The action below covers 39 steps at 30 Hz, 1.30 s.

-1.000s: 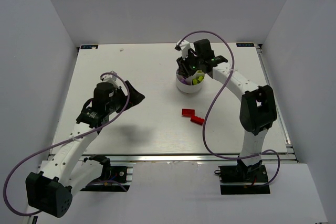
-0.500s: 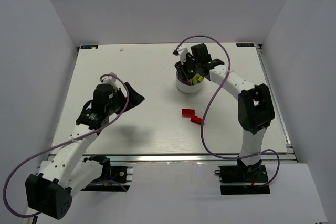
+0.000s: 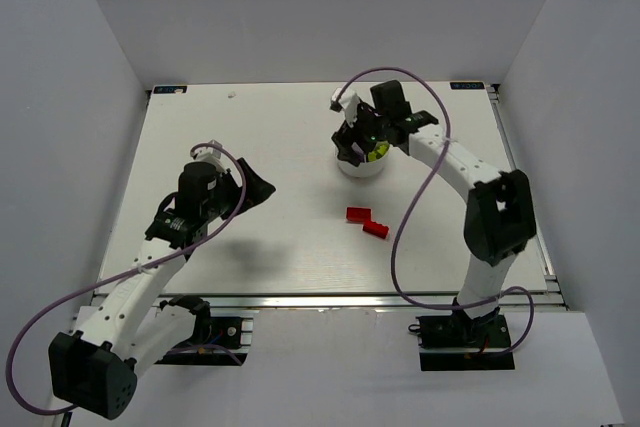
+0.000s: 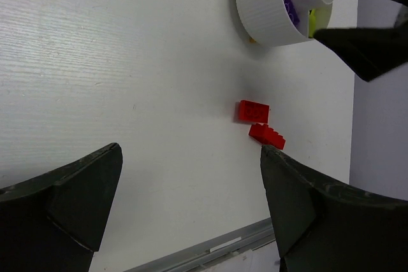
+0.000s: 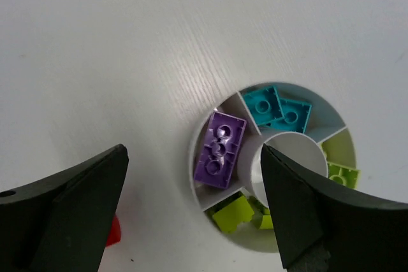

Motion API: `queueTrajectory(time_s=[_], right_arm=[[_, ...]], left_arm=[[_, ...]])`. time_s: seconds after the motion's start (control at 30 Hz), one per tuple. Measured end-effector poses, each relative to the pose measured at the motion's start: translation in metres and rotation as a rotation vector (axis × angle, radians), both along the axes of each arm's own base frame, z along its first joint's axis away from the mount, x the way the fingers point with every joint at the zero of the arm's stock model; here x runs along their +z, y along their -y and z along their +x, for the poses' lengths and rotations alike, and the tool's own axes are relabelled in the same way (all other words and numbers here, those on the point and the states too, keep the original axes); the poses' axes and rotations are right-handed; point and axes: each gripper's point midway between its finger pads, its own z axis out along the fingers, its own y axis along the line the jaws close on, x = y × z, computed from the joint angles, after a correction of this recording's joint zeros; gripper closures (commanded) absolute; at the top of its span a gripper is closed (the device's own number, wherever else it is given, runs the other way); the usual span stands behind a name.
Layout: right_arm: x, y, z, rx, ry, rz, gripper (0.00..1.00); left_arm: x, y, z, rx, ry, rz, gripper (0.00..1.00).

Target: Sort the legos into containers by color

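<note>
The white round dish point(image 5: 198, 186) holds the containers as wedges around a central hub point(image 5: 290, 157). A purple lego point(image 5: 221, 149) lies loose in one wedge, hollow side up. Two cyan legos point(image 5: 264, 105) share the wedge beside it, and lime ones point(image 5: 233, 213) fill others. My right gripper point(image 5: 193, 151) hangs open above the dish point(image 3: 360, 167) with nothing between its fingers. Two red legos point(image 3: 357, 214) point(image 3: 376, 228) lie touching on the table in front of the dish. My left gripper point(image 4: 190, 151) stands open and empty, left of the red legos point(image 4: 254, 111).
The right gripper's black fingers point(image 4: 370, 49) show over the dish point(image 4: 264, 14) in the left wrist view. The table's metal front edge point(image 4: 210, 250) runs well in front of the left gripper. White walls enclose the table on three sides.
The right gripper's jaws have opened wide above the dish, and the purple lego lies free in its wedge. The right arm shifted slightly. The left arm has not moved.
</note>
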Motion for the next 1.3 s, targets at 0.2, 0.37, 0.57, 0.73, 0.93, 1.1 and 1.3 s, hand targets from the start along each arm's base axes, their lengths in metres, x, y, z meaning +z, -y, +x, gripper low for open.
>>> queueTrajectory(time_s=[0.2,0.37,0.57,0.73,0.93,1.1,1.3], right_arm=[[0.052,0.03,-0.088,0.339,0.214,-0.017,0.22],[0.013,0.053,-0.154,0.578,0.14,-0.097,0.46],[-0.073,0.094,-0.214,0.537,-0.164,-0.187,0.27],[-0.08,0.097,-0.203,0.414,-0.202,-0.205,0.32],[-0.095,0.091,-0.182,0.3,-0.257,-0.223,0.34],[-0.109,0.085,-0.174,0.258,-0.297,-0.243,0.38],[-0.116,0.078,-0.169,0.233,-0.307,-0.255,0.45]], left_arm=[[-0.005,0.0,-0.001,0.008,0.006,-0.015,0.02],[-0.003,-0.003,-0.006,0.016,0.025,-0.022,0.02],[-0.003,-0.004,-0.01,0.021,0.043,-0.035,0.02],[-0.009,-0.005,-0.014,0.026,0.028,-0.039,0.02],[-0.003,-0.006,-0.017,0.029,0.043,-0.047,0.02],[0.0,-0.008,-0.02,0.038,0.048,-0.056,0.02],[0.0,-0.009,-0.021,0.046,0.046,-0.061,0.02]])
